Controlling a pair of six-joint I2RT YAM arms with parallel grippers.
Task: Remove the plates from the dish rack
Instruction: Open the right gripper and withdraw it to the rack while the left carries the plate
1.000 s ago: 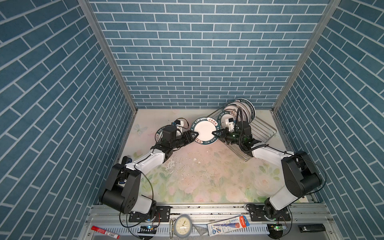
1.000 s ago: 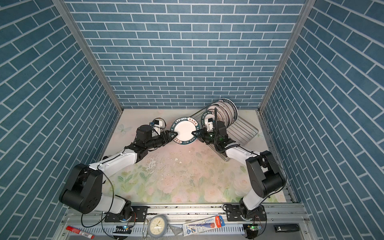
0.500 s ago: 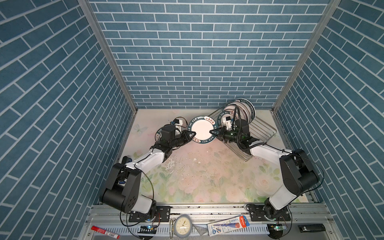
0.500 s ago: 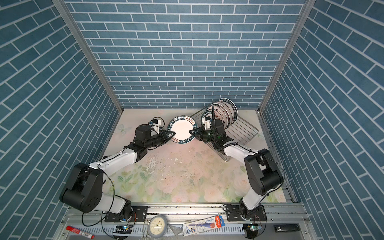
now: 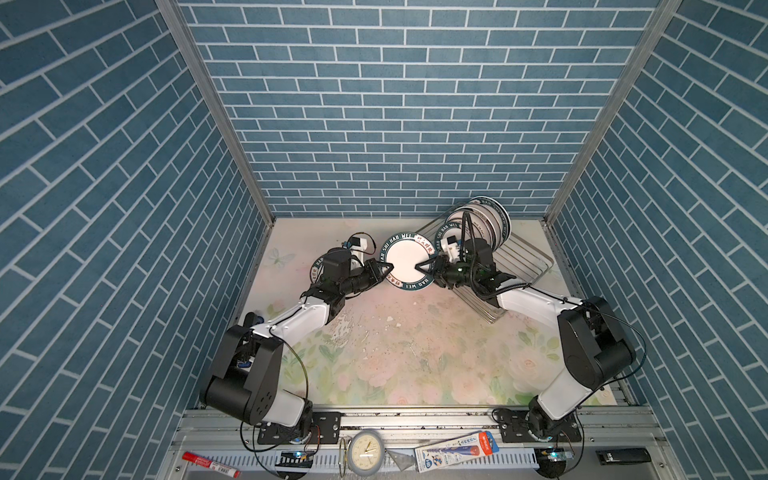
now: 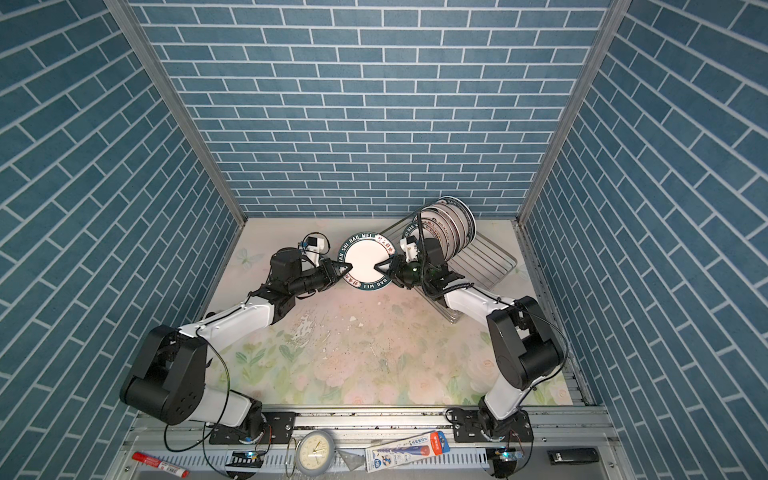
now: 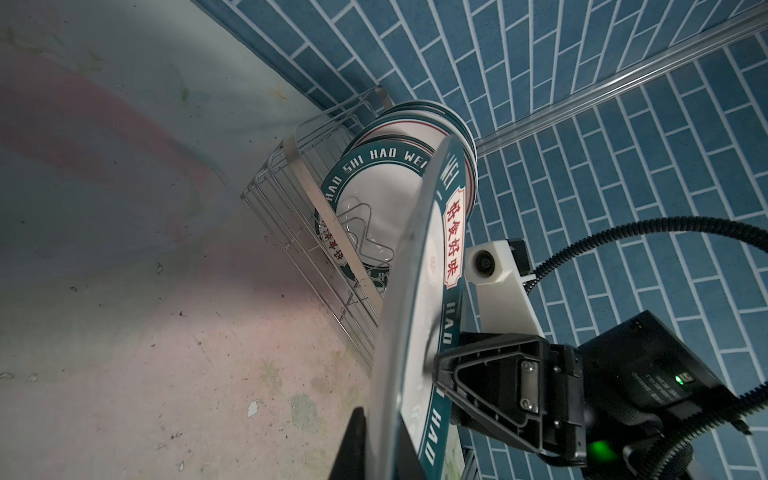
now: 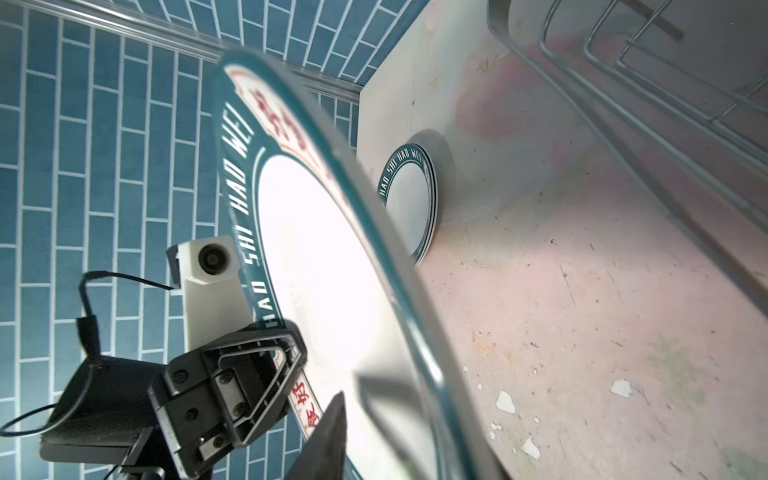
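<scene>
Blue brick walls, floral table (image 5: 395,340), and this looks like a handover! One plate (image 5: 405,259) hangs in the air at the far middle. The left gripper (image 5: 387,270) is clamped on its left rim, the right gripper (image 5: 420,266) is at its right rim, gripping or letting go, I cannot tell. Done: a small stack (image 8: 409,199) lying flat, far left. Left to do: plates (image 5: 488,220) upright in the rack (image 5: 528,266), far right. Their count is hard to make out, and the left arm hides most of the stack in both top views.
</scene>
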